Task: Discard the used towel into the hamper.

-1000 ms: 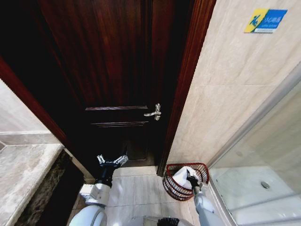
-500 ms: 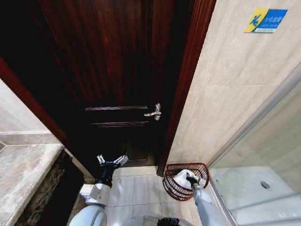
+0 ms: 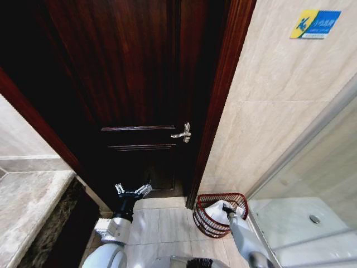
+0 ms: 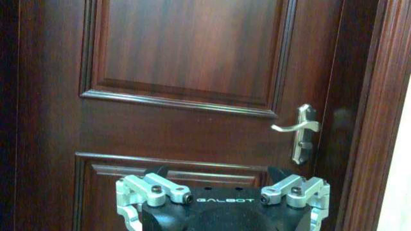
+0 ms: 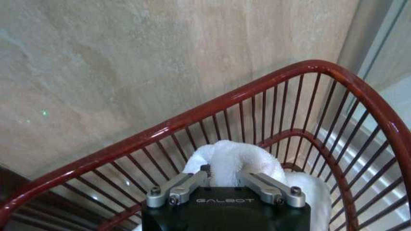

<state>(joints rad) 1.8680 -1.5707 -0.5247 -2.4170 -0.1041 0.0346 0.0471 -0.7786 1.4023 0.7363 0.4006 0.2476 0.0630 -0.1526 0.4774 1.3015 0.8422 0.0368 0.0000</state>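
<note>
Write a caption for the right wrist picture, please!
Right gripper shut on the white towel, inside the red wire hamper.

Dark wooden door (image 3: 139, 84) with 1 silver lever handle (image 3: 182, 133) (near its right edge), beige tiled wall (image 3: 268, 111), blue-and-yellow sign (image 3: 314, 23) high up, glass shower screen (image 3: 318, 184), pale floor tiles (image 3: 162, 223), marble counter (image 3: 28, 206)
</note>
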